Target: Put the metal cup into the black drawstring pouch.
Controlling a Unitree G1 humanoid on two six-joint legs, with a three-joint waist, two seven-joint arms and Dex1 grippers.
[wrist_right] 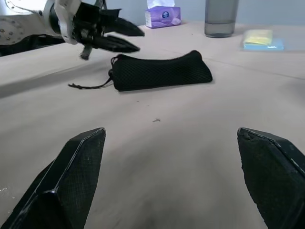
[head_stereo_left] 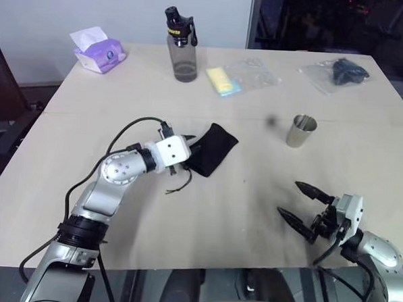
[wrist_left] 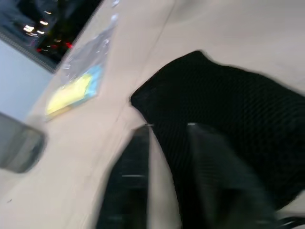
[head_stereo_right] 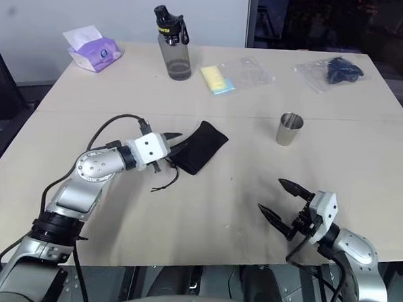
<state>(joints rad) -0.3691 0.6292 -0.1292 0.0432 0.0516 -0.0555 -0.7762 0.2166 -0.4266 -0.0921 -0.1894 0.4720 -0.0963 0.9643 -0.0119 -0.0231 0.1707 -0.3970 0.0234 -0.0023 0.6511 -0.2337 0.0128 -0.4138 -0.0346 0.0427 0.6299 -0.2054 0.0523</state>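
The left pincer (wrist_right: pixel 125 39) hovers partly open above the black drawstring pouch (head_stereo_left: pixel 212 149) on the tabletop (head_stereo_left: pixel 252 214), the right pincer (head_stereo_left: pixel 305 205) spread open, the metal cup (head_stereo_left: pixel 301 131) standing apart.

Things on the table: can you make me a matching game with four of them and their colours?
Things:
1. metal cup
2. drawstring pouch
3. tissue pack
4. sponge

Colours:
A. purple
B. yellow
C. shiny silver
D. black

Pairs: 1-C, 2-D, 3-A, 4-B
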